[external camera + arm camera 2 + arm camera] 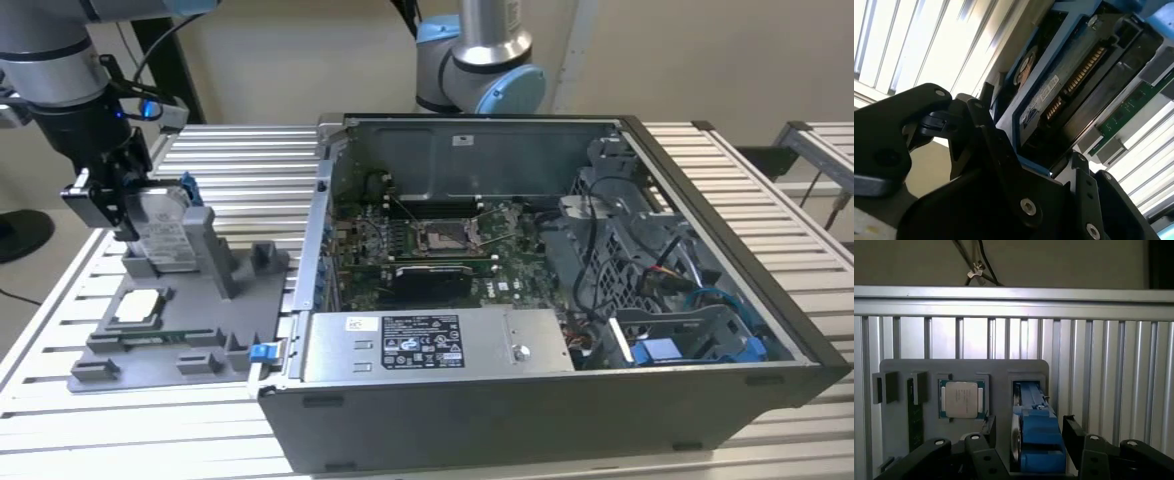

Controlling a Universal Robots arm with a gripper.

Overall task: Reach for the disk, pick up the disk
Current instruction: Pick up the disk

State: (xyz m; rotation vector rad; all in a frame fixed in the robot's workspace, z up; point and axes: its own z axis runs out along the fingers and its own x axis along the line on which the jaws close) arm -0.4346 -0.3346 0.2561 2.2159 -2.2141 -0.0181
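Gripper is down over the disk, which stands on edge in a slot of the gray holder on the slatted table, to the exterior view's left of the open computer case. The fingers are spread, one each side of the blue-framed drive. A gap shows on the chip side, so nothing looks gripped yet. Chip lies flat in the next pocket.

To do this well: centre on the drive, squeeze the flat faces evenly, stay square to the slot. A skewed hold would likely jam it against the holder walls.
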